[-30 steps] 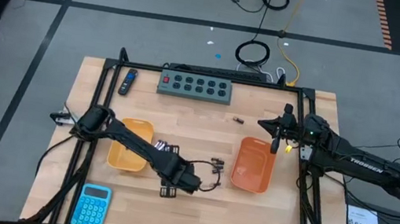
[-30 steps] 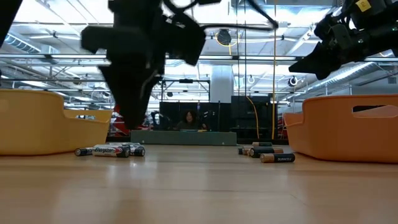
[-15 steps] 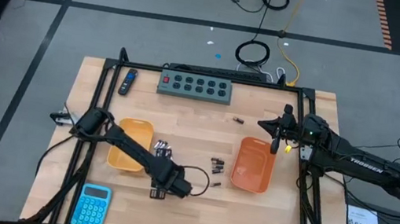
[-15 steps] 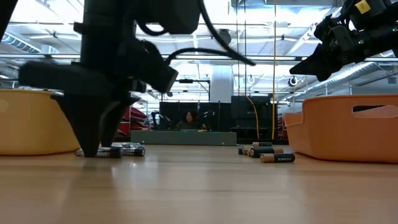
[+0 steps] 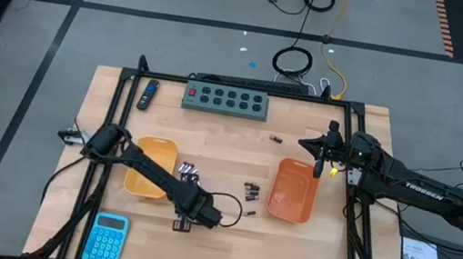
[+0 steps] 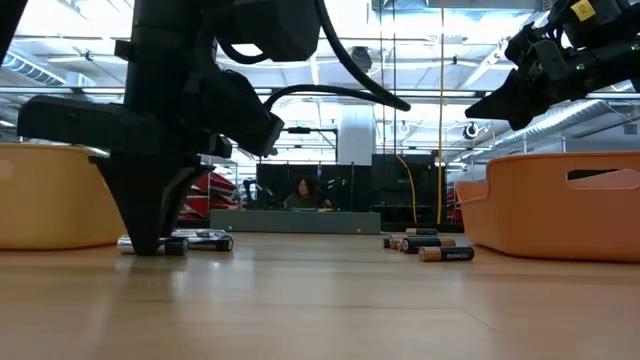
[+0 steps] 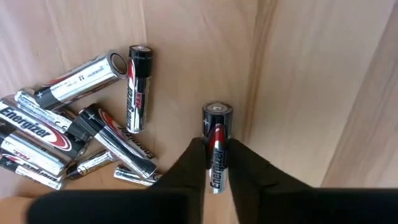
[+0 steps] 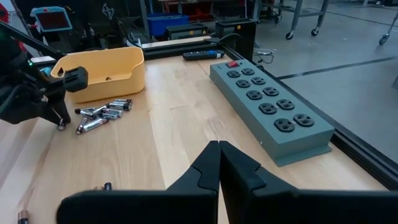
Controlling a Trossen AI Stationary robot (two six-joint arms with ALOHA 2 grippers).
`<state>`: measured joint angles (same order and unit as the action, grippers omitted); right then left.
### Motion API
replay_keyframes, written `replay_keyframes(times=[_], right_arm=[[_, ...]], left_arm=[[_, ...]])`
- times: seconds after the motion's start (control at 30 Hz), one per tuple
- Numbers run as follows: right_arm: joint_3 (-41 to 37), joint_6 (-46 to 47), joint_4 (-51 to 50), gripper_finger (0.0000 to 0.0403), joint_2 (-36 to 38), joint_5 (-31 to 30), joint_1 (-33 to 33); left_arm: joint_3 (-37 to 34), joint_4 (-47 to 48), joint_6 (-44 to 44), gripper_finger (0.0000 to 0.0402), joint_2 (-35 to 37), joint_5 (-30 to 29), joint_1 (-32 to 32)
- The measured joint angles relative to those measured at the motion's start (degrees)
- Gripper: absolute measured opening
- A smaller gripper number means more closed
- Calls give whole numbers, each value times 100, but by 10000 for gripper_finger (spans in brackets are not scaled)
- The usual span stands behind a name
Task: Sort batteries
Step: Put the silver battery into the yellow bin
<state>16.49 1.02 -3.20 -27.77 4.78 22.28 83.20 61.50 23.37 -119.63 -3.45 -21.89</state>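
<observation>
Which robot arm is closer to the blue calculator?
Left. Its end effector is low on the table just right of the calculator; the right end effector hovers far across, above the orange bin.

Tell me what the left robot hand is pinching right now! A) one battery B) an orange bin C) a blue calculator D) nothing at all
A: in the left wrist view the left gripper has its two dark fingers closed around a single battery, apart from the pile of batteries lying on the table.
</observation>
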Motion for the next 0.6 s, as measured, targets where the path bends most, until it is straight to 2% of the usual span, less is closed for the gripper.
replay_keyframes(times=[0.47,0.6], right_arm=[[0,-22,-7,0,-2,1,0],[0,-22,-13,0,-2,1,0]], left_arm=[[177,-216,280,41,34,-181,-28],[327,-18,367,41,45,-214,-26]])
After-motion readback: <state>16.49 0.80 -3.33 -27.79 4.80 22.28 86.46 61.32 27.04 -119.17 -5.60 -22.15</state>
